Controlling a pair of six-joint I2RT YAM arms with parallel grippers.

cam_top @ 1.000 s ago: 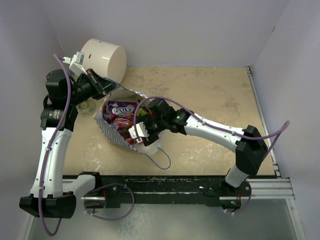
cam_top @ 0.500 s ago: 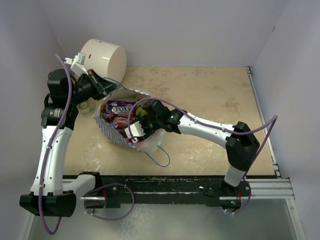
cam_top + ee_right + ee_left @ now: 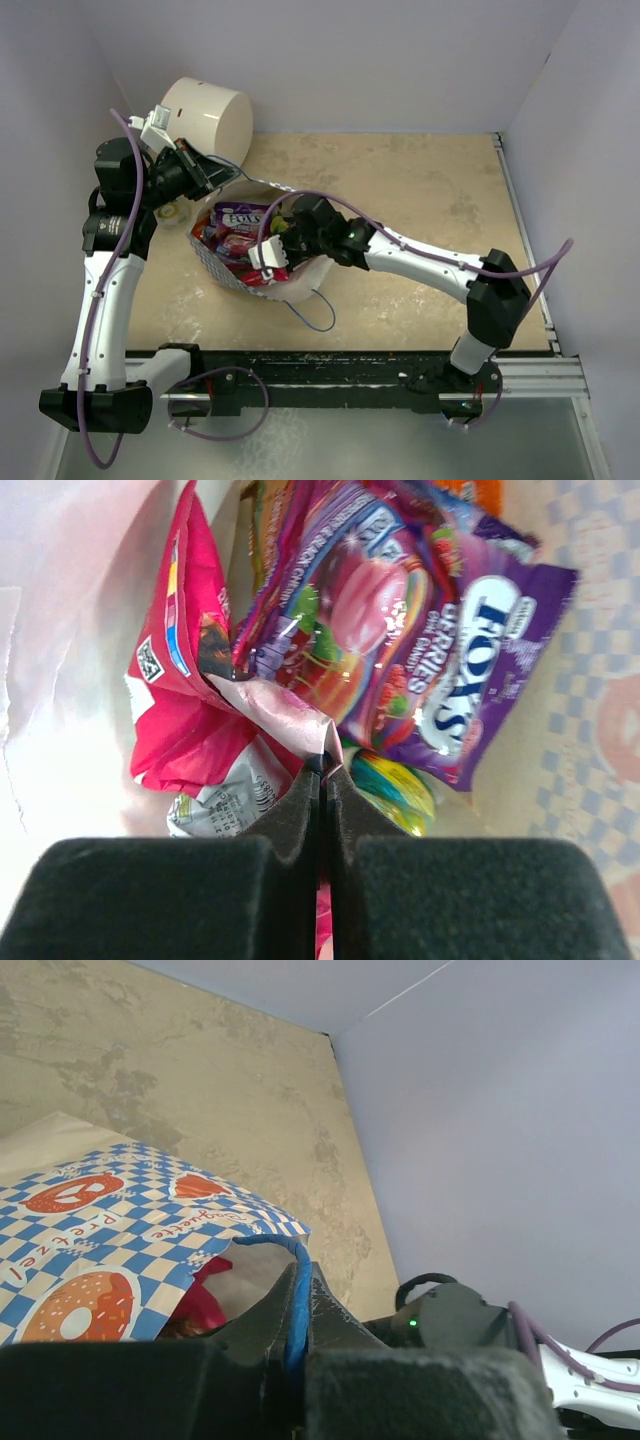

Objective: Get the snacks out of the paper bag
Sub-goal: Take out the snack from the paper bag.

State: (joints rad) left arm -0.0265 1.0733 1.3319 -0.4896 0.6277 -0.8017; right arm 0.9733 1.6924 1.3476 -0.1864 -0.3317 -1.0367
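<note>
Here's the paper bag, blue-and-white checked, sitting on the table at the near left, mouth wide and snacks on show inside. The left gripper is up at the bag's far rim. On the left wrist view its jaws are pressed together on the blue cord handle, with the left gripper holding that side of the bag up.

The right gripper is down inside the mouth, arm reaching in from the right. From the right wrist, the right gripper has its jaws closed tight on a crinkled pink edge that looks to belong to a red packet. A purple packet lies tilted across the pile. The red packet sits just left of it, touching. A yellow-green packet peeks out underneath.

All the snacks are inside the bag. Its other handle loops loose on the table near the front. A cream cylinder lies on its side in the far left corner.
</note>
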